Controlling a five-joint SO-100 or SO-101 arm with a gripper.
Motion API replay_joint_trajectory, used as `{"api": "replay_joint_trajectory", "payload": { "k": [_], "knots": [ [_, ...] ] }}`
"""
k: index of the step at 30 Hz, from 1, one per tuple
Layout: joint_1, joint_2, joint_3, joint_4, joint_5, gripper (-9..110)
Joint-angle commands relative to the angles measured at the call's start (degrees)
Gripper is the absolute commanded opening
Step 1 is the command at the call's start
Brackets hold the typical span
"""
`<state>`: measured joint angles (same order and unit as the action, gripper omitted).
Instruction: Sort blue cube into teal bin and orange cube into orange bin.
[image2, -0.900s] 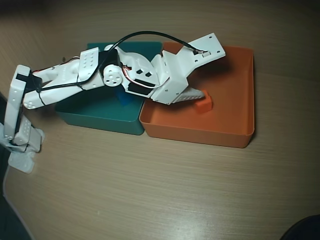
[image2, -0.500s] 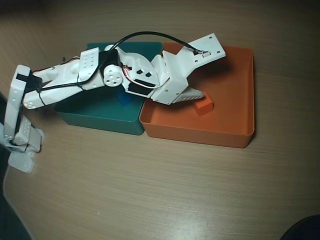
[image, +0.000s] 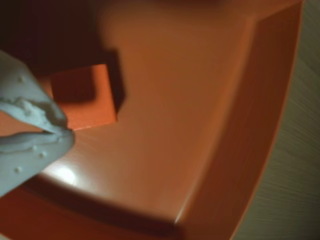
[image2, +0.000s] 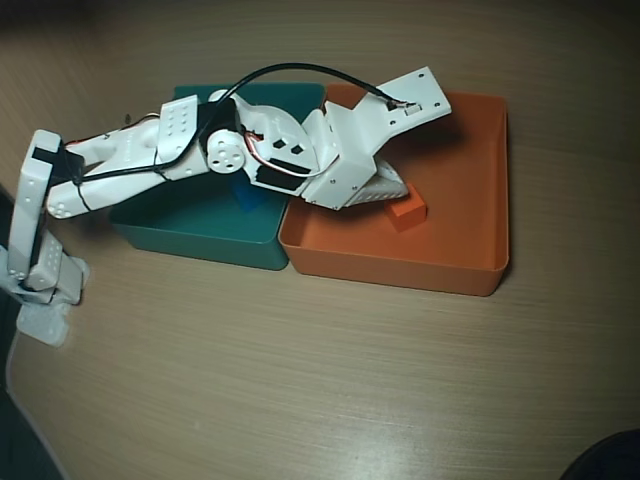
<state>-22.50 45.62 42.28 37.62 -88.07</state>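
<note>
Overhead view: white arm (image2: 180, 150) reaches from the left across the teal bin (image2: 190, 232) to the orange bin (image2: 470, 200). The two bins sit side by side, walls touching, on a wooden tabletop (image2: 320, 380).

Orange cube (image2: 408, 212) rests on the orange bin's floor, near the middle, just beside the hand (image2: 392, 190). Blue cube (image2: 250, 197) lies in the teal bin, mostly hidden under the arm.

Wrist view: the white fingertips (image: 47, 130) meet with nothing between them, so the hand is clenched and empty. The orange cube (image: 85, 95) sits free just past them.
</note>
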Motion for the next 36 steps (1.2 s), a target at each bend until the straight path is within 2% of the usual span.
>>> {"api": "replay_joint_trajectory", "payload": {
  "k": [1, 6, 12, 16, 27, 36],
  "knots": [
    [0.6, 6.9, -4.3, 0.1, 0.7, -5],
    [1.8, 12.0, -2.2, 0.2, 0.6, -5],
    [2.8, 26.3, 13.6, 0.2, -0.2, -5],
    [3.6, 40.6, 27.9, 0.2, -0.2, -5],
    [16.0, 83.4, 73.6, -0.6, -0.4, -4],
    [24.0, 110.8, 107.9, -0.9, -0.4, -4]
  ]
}}
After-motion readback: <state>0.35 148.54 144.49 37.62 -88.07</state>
